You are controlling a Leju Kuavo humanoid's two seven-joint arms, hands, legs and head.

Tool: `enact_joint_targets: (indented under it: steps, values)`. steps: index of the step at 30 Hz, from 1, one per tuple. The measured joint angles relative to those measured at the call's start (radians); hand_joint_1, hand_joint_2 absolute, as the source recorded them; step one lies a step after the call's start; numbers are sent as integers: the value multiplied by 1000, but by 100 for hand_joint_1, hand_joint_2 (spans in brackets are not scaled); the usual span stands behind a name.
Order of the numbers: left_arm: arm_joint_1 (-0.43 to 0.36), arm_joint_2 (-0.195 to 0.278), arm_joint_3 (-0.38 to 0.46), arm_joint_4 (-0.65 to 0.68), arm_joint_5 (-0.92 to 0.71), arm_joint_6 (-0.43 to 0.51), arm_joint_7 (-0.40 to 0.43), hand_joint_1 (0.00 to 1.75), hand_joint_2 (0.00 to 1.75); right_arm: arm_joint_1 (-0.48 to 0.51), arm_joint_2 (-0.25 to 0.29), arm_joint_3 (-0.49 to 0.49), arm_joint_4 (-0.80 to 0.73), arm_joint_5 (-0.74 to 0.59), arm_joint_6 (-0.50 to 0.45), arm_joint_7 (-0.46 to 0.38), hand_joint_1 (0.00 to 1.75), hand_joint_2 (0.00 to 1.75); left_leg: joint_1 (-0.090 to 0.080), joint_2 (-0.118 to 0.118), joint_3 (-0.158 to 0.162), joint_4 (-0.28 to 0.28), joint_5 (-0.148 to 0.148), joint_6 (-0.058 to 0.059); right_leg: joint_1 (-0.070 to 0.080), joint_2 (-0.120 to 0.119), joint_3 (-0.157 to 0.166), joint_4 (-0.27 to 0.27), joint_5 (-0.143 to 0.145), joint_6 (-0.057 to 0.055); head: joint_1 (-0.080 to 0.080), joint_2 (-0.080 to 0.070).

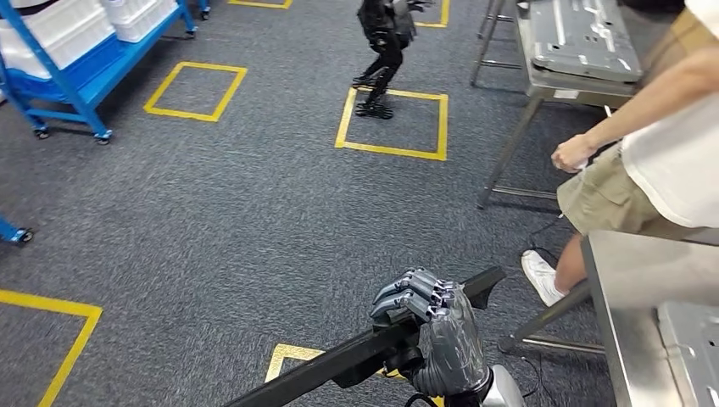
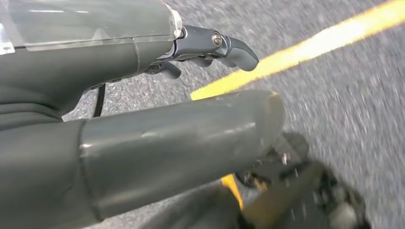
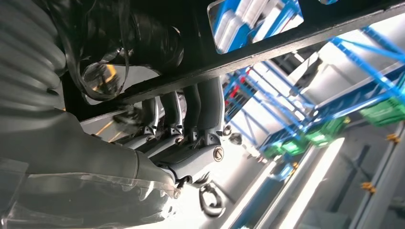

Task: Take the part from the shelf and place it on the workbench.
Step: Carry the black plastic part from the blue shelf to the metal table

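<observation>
The robot's right hand (image 1: 437, 326) grips a long black part (image 1: 356, 356) low in the head view, fingers (image 1: 413, 292) curled over its upper edge and the thumb side beneath. The part is a flat, narrow bar that runs on a slant from the bottom of the frame up past the hand to a blunt end. In the right wrist view the same dark fingers (image 3: 191, 109) wrap the bar (image 3: 296, 33), which shows a cut-out window along its length. It looks rigid and metallic, likely of moderate weight and smooth-faced, so it could twist or slide in a loose grasp; the hand holds it nearer the far end than the middle, and a hold closer to the centre would probably balance it better. The right forearm rises from the lower edge with the back of the hand facing upward.

The left hand (image 2: 210, 47) hangs over the grey carpet floor (image 2: 344, 86) beside a yellow tape line (image 2: 305, 47); its fingers are gently bent and apart, holding nothing.

Just to the right, the corner of a steel tabletop (image 1: 627, 288) carries a grey metal panel (image 1: 691, 348). A person (image 1: 661, 153) in a pale shirt and khaki shorts stands beside it. Yellow squares (image 1: 394, 123) mark the floor beyond. Farther off stands a second tabletop (image 1: 547, 85) bearing another grey panel (image 1: 585, 38), a dark legged robot (image 1: 383, 51), and a blue shelf (image 1: 85, 76) of white bins at far left. The part is off the shelf, not yet set down.
</observation>
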Motion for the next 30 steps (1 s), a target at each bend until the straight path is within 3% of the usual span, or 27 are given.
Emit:
enact_joint_targets:
  steps: [2,4,6,7,9,11,12,13,14,15,17,18,20,22,24,26,28,29,30]
  values:
    - [0,0,0,0,0,-1,0,0,0,0,0,0,0,0,0,0,175,175,-3,20,9,2,-10,-11,-2,-44,76,-140,58,0,0,0]
    - [-1,0,0,-1,0,-1,0,0,0,-1,1,0,-1,0,0,0,175,175,-7,36,18,4,-19,-25,5,-73,114,-210,73,-9,0,0]
    - [-4,0,0,-1,0,-1,0,0,0,0,1,0,-3,0,0,0,175,175,-7,55,26,3,-25,-36,10,-55,112,-212,70,-22,0,0]
    - [-6,0,0,-1,0,-1,0,0,0,1,2,0,-4,0,0,0,175,175,-4,53,29,6,-31,-42,9,-44,113,-215,71,-28,0,0]
    - [-7,-1,0,-1,0,-1,-1,0,0,0,3,0,-7,0,-1,0,175,175,2,14,10,59,-70,-49,6,-21,115,-219,73,-42,0,0]
    - [-5,-1,0,-2,0,-1,-1,0,0,-1,4,0,-7,0,-1,0,175,175,3,-37,-52,189,-135,-49,8,1,115,-220,74,-52,0,0]
    - [-3,-1,0,-2,0,-1,-1,0,0,0,5,0,-7,0,-1,0,175,175,3,-47,-87,256,-160,-48,11,15,115,-220,74,-55,0,0]
    - [-1,-1,0,-2,0,-2,-1,0,0,0,5,0,-7,0,-1,0,175,175,2,-52,-112,299,-166,-46,14,29,116,-219,74,-56,0,0]
    - [1,-1,0,-2,0,-2,0,0,0,0,5,0,-7,-1,-1,0,175,175,1,-54,-121,304,-150,-42,17,44,117,-219,74,-57,0,0]
    - [1,0,0,-2,0,-2,0,0,0,0,5,0,-7,-1,-1,0,175,175,0,-58,-111,267,-115,-37,18,59,119,-218,73,-56,0,0]
    - [0,1,0,-3,1,-2,0,0,0,0,5,0,-7,-1,-1,0,175,175,-3,-99,-61,131,-35,-23,19,85,122,-217,73,-55,0,0]
    - [0,1,0,-3,1,-2,0,0,0,-1,5,0,-7,-1,0,0,175,175,-4,-124,-39,73,-11,-19,18,97,120,-216,73,-53,0,0]
    - [-1,2,0,-5,1,-1,0,0,0,-1,5,0,-7,-2,0,0,175,175,-7,-150,-22,27,-2,-14,14,120,113,-215,76,-41,0,0]
    - [-2,1,0,-5,1,-1,0,0,0,0,6,-1,-8,-2,0,0,175,175,-6,-127,-17,13,5,-7,12,134,107,-215,80,-28,0,0]
    - [-3,-1,0,-6,1,-1,0,0,0,0,7,-2,-8,-2,0,0,175,175,-2,-101,-10,-3,14,3,15,91,89,-182,55,-18,0,0]
    - [-1,0,0,-6,1,-2,0,0,0,-2,7,-3,-8,-2,0,-1,175,175,-3,-73,-7,-10,16,10,12,32,39,-78,-6,-8,0,0]
    - [0,0,0,-6,0,-3,0,0,0,-2,7,-3,-8,-2,0,-1,175,175,-5,-43,-6,-9,13,11,5,14,-12,25,-44,2,0,0]
    - [0,0,0,-6,0,-3,0,0,0,-2,7,-3,-8,-2,0,-1,175,175,-5,-28,-5,-9,11,10,1,9,-16,33,-37,6,0,0]
    - [-1,0,0,-6,-1,-4,0,0,0,-2,7,-3,-8,-2,0,-1,175,175,-5,-16,-3,-8,8,7,-2,4,0,3,-13,9,0,0]
